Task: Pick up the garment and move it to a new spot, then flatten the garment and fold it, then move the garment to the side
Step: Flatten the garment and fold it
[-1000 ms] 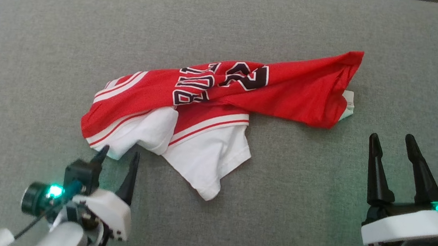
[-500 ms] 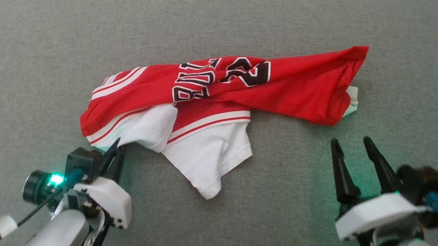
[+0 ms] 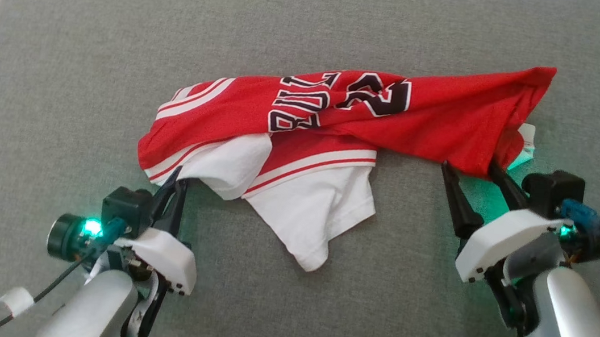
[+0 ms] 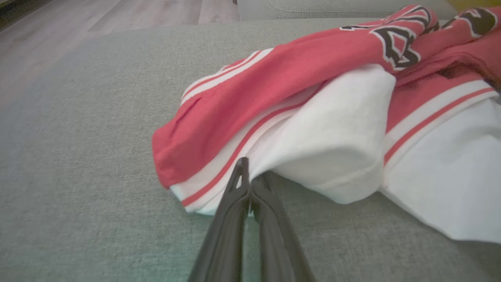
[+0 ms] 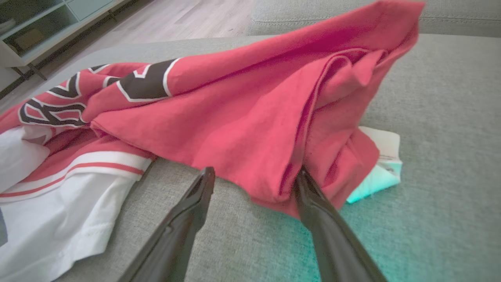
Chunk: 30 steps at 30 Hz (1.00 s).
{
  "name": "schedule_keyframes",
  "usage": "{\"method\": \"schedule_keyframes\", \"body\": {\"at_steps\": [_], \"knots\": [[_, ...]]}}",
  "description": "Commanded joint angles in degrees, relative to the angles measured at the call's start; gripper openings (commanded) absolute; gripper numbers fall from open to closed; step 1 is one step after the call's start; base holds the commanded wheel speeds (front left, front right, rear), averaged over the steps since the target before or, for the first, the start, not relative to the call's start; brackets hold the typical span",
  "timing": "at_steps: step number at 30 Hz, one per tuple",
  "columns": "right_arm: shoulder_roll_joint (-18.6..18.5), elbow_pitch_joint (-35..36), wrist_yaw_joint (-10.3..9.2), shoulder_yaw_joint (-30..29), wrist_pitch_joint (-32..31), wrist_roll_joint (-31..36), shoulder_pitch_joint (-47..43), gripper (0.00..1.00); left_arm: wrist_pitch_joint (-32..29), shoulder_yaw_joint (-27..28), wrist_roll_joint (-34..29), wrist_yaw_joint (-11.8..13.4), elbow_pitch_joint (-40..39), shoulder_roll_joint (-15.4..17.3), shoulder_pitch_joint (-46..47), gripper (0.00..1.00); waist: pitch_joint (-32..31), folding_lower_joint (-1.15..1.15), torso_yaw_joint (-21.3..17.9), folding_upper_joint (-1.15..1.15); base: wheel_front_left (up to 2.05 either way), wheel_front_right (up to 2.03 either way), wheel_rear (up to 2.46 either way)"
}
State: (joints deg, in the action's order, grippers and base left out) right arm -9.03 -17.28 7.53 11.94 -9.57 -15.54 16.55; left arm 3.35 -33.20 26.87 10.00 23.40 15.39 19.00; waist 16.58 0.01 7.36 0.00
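A: L hand (image 3: 174, 187) looks pinched shut on the white hem at the left end of the crumpled red-and-white soft knit jersey garment (image 3: 341, 116), mid grey fabric cushion (image 3: 63, 48).
B: Light, floppy, prob sags. R hand (image 3: 469, 167) gapes wide astride red corner fold; best nip there.

Head overhead; wrists low beside garment (image 3: 426, 121)

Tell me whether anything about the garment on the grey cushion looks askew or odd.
The garment lies twisted and bunched on the grey cushion, not flat: it is rolled over itself, creasing the lettering, and white sleeves poke out beneath. A white label sticks out at its right end.
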Motion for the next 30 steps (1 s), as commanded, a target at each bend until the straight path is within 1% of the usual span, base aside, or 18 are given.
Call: {"method": "schedule_keyframes", "body": {"at_steps": [1,2,3,6,9,12,15,20,24,26,27,30], "knots": [[-0.61,0.78,-0.04,1.39,0.42,-0.3,2.33,1.0,1.24,2.17,0.59,-0.16,-1.24,0.72,2.89,0.0,0.49,-0.01,0.44,0.0,0.0,0.0,0.0],[-0.68,0.17,-0.04,1.58,0.41,-0.47,2.78,0.38,1.59,2.15,0.58,-0.2,-1.13,0.6,3.03,0.0,0.64,-0.01,0.6,0.0,0.0,0.0,0.0],[-0.79,-0.21,-0.04,1.75,0.66,-0.58,3.23,0.0,1.99,2.15,0.57,-0.2,-1.06,0.49,3.16,0.0,0.78,-0.01,0.72,0.0,0.0,0.0,0.0],[-1.22,-0.54,-0.04,2.13,1.43,-0.92,4.06,0.0,3.45,2.39,0.53,-0.04,-1.27,0.38,3.37,0.0,0.93,-0.01,0.98,0.0,0.0,0.0,0.0],[-1.99,1.23,-0.04,1.67,2.45,-1.14,3.98,0.0,5.24,3.16,0.43,0.51,-2.65,0.91,3.3,0.0,0.67,-0.01,1.15,0.0,0.0,0.0,0.0],[-2.87,4.96,-0.04,-0.09,3.06,-1.14,3.12,0.0,6.9,4.48,0.03,1.95,-5.91,2.25,2.69,0.0,-0.28,-0.01,1.15,0.0,0.0,0.0,0.0],[-4.01,10.6,-0.04,-3.34,3.08,-0.67,2.09,0.0,7.85,6.26,-0.51,3.62,-11.31,4.48,1.83,0.0,-1.69,-0.01,1.12,0.0,0.0,0.0,0.0],[-5.22,22.89,-0.04,-9.79,0.83,1.0,0.4,0.0,7.48,9.76,-2.47,7.01,-24.2,9.76,0.94,0.0,-4.76,-0.01,0.95,0.0,0.0,0.0,0.0],[-5.24,34.3,-0.04,-15.25,-2.44,2.69,-0.55,0.0,5.16,12.91,-5.08,9.24,-36.17,15.14,1.64,0.0,-7.62,-0.01,0.75,0.0,0.0,0.0,0.0],[-5.42,40.48,-0.04,-17.56,-4.62,3.37,-0.75,0.0,3.54,14.9,-6.57,10.13,-42.13,18.16,2.5,0.0,-8.65,-0.01,0.49,0.0,0.0,0.0,0.0],[-5.42,40.48,-0.04,-17.56,-4.62,3.37,-0.75,0.0,3.54,14.9,-6.57,10.13,-42.13,18.16,2.5,0.0,-8.65,-0.01,0.49,0.0,0.0,0.0,0.0],[-6.32,48.69,-0.04,-21.22,-8.02,3.77,-0.46,0.0,0.56,18.02,-8.71,10.91,-50.1,22.6,4.63,0.0,-10.18,-0.01,0.28,0.0,0.0,0.0,0.0]]}}
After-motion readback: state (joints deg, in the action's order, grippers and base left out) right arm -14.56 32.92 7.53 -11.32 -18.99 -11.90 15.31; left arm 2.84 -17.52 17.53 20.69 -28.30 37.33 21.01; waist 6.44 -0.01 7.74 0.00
